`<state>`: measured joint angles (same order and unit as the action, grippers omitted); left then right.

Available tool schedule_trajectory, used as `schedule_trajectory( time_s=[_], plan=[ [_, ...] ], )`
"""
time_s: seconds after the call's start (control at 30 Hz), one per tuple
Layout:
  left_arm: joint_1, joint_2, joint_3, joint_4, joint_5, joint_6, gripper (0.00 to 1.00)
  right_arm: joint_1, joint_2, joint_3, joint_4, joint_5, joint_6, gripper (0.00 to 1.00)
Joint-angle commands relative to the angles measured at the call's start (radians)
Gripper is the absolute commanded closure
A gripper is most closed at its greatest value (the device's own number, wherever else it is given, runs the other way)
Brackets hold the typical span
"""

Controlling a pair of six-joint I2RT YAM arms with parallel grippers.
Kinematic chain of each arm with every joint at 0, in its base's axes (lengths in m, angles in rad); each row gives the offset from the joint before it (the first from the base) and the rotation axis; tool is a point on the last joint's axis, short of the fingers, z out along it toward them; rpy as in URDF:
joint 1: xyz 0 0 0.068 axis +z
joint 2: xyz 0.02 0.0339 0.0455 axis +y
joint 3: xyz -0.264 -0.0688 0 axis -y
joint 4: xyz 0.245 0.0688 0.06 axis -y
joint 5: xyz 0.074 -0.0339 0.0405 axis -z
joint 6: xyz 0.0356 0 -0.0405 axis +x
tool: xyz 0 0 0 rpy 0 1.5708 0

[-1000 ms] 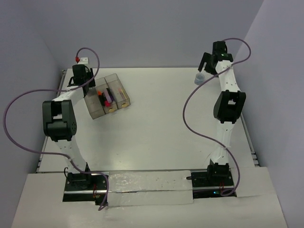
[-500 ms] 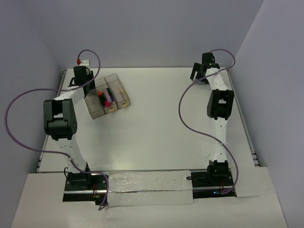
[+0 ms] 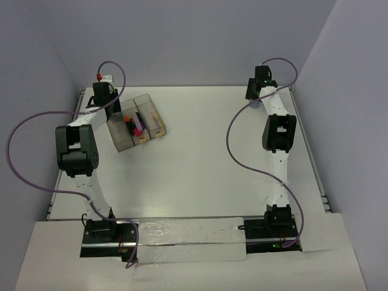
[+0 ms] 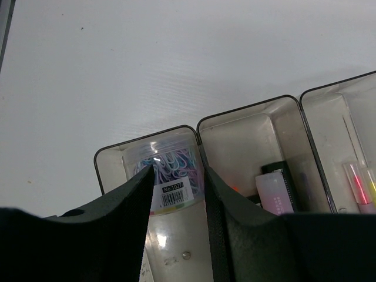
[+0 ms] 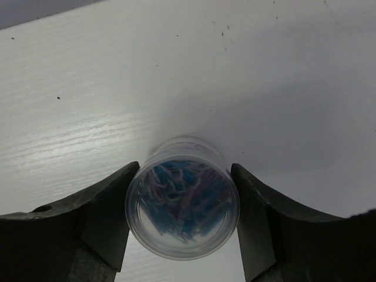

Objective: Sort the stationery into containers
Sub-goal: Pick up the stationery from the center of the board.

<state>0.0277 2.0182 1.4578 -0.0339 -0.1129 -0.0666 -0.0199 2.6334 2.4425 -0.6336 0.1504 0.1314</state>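
At the far left corner of the table (image 3: 206, 157), the left gripper (image 4: 177, 171) is reaching down into a row of three bins (image 3: 121, 140). The top view is showing only the arm over that row, with an orange marker (image 3: 128, 119) and a purple marker (image 3: 138, 125) lying in the middle bin. The left wrist view is showing the fingers holding nothing. The fingers are part open by the left tub (image 4: 171, 176), a clear round tub of coloured clips with a white label. This tub is sitting inside the left bin (image 4: 108, 158), at the end farthest from the camera. The same view is showing a pale pink marker (image 4: 275, 194) in the middle bin and a pink stick (image 4: 355, 182) in the right bin (image 4: 329, 111), both visible from above.

At the far right of the table, the right gripper (image 5: 183, 176) is hanging low. From above it is hiding part of what lies under it. The right wrist view is showing the right tub (image 5: 182, 197), clear and full of blue clips, standing upright on the bare table. Both fingers are pressing against its sides with no gap showing.
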Motion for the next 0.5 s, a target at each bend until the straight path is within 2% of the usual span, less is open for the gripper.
schedule_trajectory(
  time_s=[0.0, 0.03, 0.2, 0.37, 0.47],
  plan=[
    [0.003, -0.014, 0.028, -0.008, 0.029, 0.001, 0.54, 0.015, -0.085, -0.037, 0.046, -0.005, -0.035, 0.97],
    [0.003, -0.019, 0.027, -0.008, 0.034, 0.005, 0.53, 0.015, -0.100, -0.048, 0.055, -0.005, -0.034, 1.00],
    [0.003, -0.046, 0.029, -0.030, 0.040, 0.010, 0.54, 0.018, -0.255, -0.145, 0.067, -0.050, -0.003, 1.00],
    [0.003, -0.091, 0.001, -0.047, 0.033, 0.015, 0.53, 0.128, -0.487, -0.340, 0.141, -0.143, 0.001, 1.00],
    [0.012, -0.140, -0.017, -0.061, 0.057, 0.006, 0.54, 0.285, -0.599, -0.340, 0.162, -0.186, -0.011, 1.00]
  ],
)
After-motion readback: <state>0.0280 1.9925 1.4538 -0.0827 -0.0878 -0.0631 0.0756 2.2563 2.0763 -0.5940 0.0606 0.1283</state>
